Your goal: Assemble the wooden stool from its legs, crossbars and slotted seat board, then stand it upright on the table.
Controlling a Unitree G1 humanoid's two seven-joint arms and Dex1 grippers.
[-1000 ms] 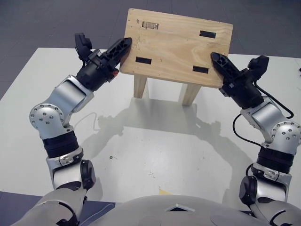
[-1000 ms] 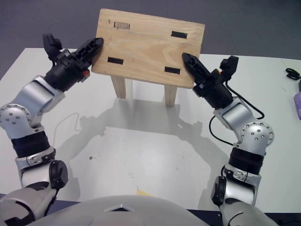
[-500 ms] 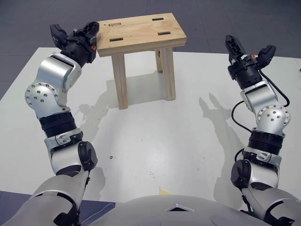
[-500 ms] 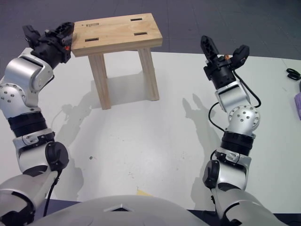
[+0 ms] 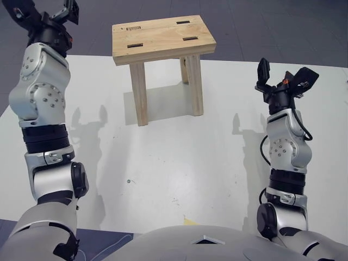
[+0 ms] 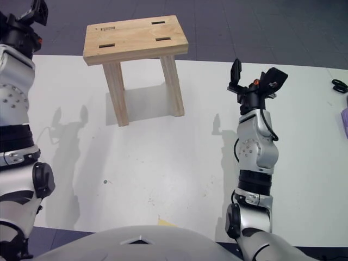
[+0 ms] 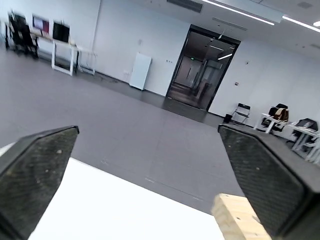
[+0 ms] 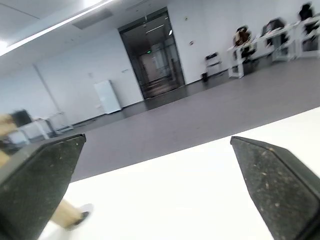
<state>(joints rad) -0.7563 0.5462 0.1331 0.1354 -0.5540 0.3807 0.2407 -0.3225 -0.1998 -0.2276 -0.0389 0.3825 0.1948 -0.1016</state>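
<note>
Standing upright near the far edge of the table (image 5: 179, 163), the stool (image 5: 163, 41) has its visible legs (image 5: 139, 92) planted on the white top. The seat (image 5: 162, 32) sits level above them, four dark slots (image 5: 135, 45) showing in the board. Up high by the table's far left corner, the left gripper (image 5: 44, 11) is released, jaws spread wide and holding nothing. In its wrist view the two black fingers (image 7: 35, 170) frame the room, and a corner of the seat peeks in beside one of them. Over on the right side of the table, the right gripper (image 5: 284, 76) is raised, well apart from the stool. It is released too, fingers (image 8: 272, 180) splayed with nothing between them. Both claws stand clear of the wood.
</note>
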